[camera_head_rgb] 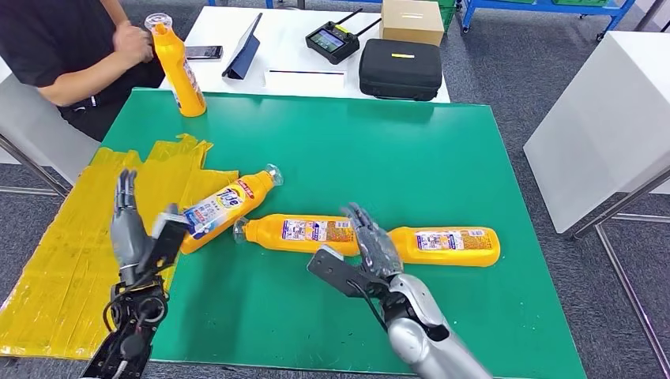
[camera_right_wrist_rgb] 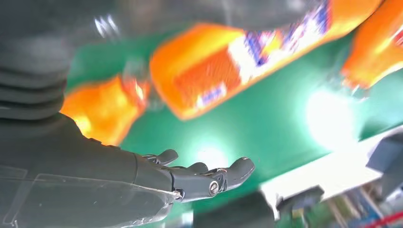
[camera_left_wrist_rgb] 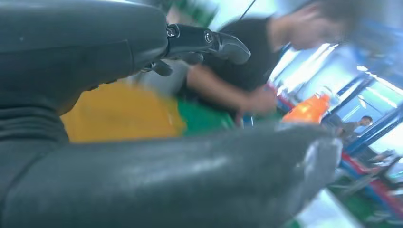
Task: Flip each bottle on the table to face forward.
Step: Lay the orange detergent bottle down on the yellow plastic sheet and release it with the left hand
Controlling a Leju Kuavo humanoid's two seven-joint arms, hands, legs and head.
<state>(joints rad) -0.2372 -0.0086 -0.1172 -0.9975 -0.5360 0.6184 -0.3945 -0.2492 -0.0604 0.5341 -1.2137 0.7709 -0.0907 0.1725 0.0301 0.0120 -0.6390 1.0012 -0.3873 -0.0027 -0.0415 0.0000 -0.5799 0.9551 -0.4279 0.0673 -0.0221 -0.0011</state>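
**While three bottles lie flat, both hands stand empty**

Because the task wants every label facing forward, the middle bottle [camera_head_rgb: 296, 232] serves as the landmark: it lies on its side on the green table [camera_head_rgb: 442, 158], cap pointing toward the robot's left. Just past its base lies a second bottle [camera_head_rgb: 446, 245], nearly in line with it. Just beyond its cap a third, the Tide bottle [camera_head_rgb: 225, 204], lies slanted, its lower end over the yellow sheet [camera_head_rgb: 63, 253].

The right hand [camera_head_rgb: 371, 245] hovers over the gap between the middle bottle's base and the second bottle, fingers spread and holding nothing, probably lined up for a roll or a grasp. The left hand [camera_head_rgb: 138, 237] stands upright beside the Tide bottle, fingers extended and empty.

Well beyond the middle bottle, at the table's far corner, a person's hand [camera_head_rgb: 133, 41] is near an upright bottle [camera_head_rgb: 178, 67], apparently already set right.
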